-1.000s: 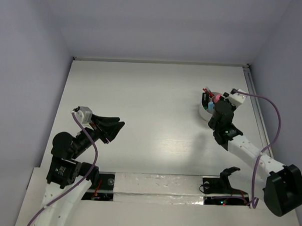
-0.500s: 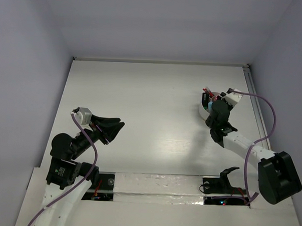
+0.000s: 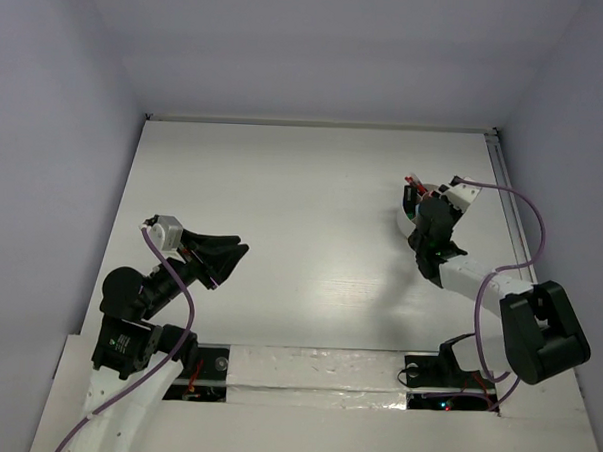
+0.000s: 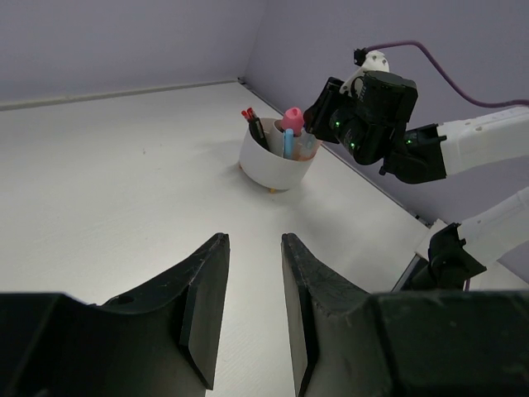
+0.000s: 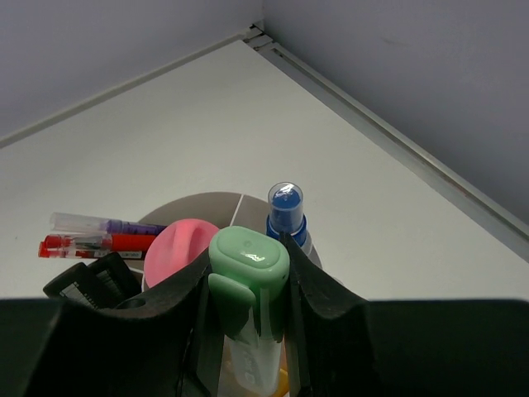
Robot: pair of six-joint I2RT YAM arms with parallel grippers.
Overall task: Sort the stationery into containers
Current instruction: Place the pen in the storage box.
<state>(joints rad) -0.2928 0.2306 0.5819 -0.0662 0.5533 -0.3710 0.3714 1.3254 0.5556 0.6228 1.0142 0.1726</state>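
Since a second ago, my right fingers have crept closer over the cup, clamping the green marker upright. Left fingers narrow, empty, above the worktop. Recommended: lower between pink cap and blue marker, then release.

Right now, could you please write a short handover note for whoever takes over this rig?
Left end effector: open, empty, hovering over the left of the table, away from the cup.
Right end effector: shut on a green marker, right above the cup.
Cup, far right: holds a pink-capped bottle, a blue marker and pens.
Done: those items are in; no loose stationery shows on the table.
Left: release the green marker into the cup, probably the last item.
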